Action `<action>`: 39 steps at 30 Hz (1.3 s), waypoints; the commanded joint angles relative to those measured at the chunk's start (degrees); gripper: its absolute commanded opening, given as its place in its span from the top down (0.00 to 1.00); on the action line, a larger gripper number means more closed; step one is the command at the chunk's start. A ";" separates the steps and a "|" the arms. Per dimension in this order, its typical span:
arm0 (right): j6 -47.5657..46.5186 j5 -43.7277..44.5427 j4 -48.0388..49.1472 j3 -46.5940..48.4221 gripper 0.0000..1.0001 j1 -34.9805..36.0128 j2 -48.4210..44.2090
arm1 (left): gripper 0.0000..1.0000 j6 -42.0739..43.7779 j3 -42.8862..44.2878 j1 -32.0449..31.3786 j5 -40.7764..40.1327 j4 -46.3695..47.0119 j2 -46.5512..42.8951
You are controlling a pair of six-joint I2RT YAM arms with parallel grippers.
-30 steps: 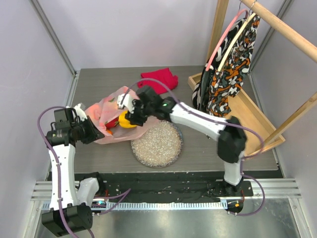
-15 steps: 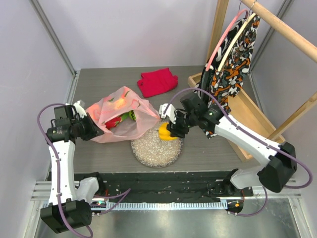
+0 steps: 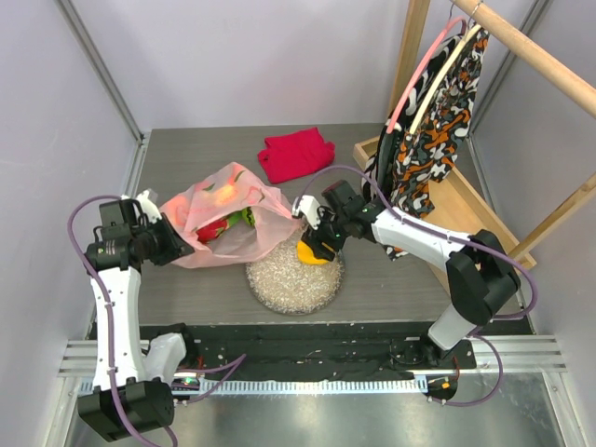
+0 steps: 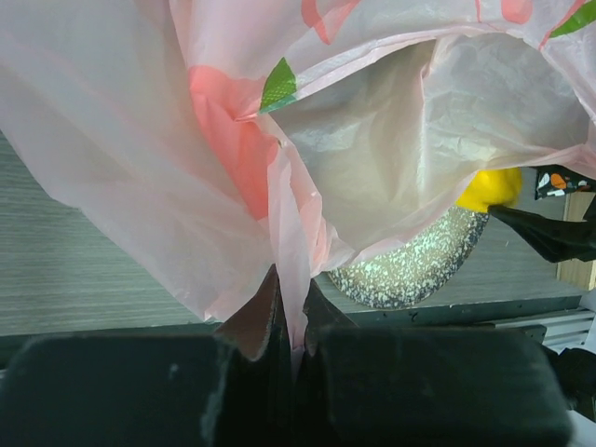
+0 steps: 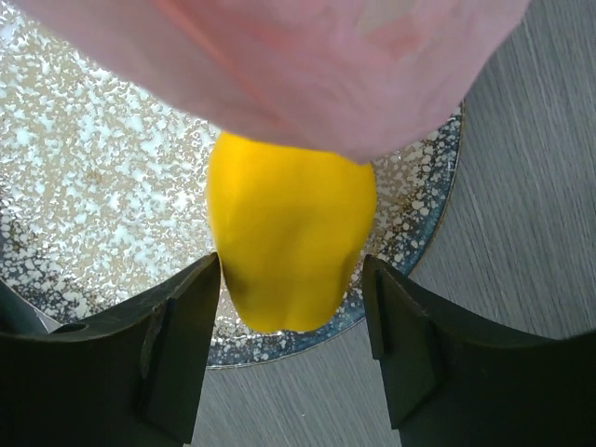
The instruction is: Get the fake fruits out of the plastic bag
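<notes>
1. Right gripper (image 3: 315, 240): fingers opening on both sides of the pepper (image 5: 289, 247), which hangs just over the plate (image 5: 84, 168) rim beneath the hand. This fruit is out of the bag (image 3: 228, 209).
2. Left gripper (image 4: 293, 326): clamped on the bag's edge, the mouth held open ahead of it.
3. Left to do: red and green fruits (image 3: 226, 226) lie inside the bag, between the two grippers. Others may be hidden.

1. Grey wood-grain table (image 3: 186, 149).
2. Round glittery plate (image 3: 279, 279) at centre.
3. Pink plastic bag (image 3: 223, 200) left of plate, overlapping its rim.
4. Folded red cloth (image 3: 296, 154) behind plate.
5. Wooden rack base (image 3: 466, 214) right of plate.
</notes>
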 commanded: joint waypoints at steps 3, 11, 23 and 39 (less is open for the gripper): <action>-1.19 -3.18 -7.09 7.10 0.25 -0.11 -7.03 | 0.95 1.57 0.14 0.42 1.55 -5.10 -2.78; 0.91 -9.11 -5.40 24.51 0.42 7.17 -3.12 | 0.95 -0.89 -4.34 0.42 9.36 -1.96 -5.43; 0.65 3.47 5.16 39.89 0.67 15.97 23.45 | 0.96 -0.02 -1.18 0.42 6.83 -6.43 -8.51; -16.14 9.72 6.40 48.85 0.49 18.35 36.02 | 1.00 9.30 6.11 0.51 8.84 -16.01 -8.42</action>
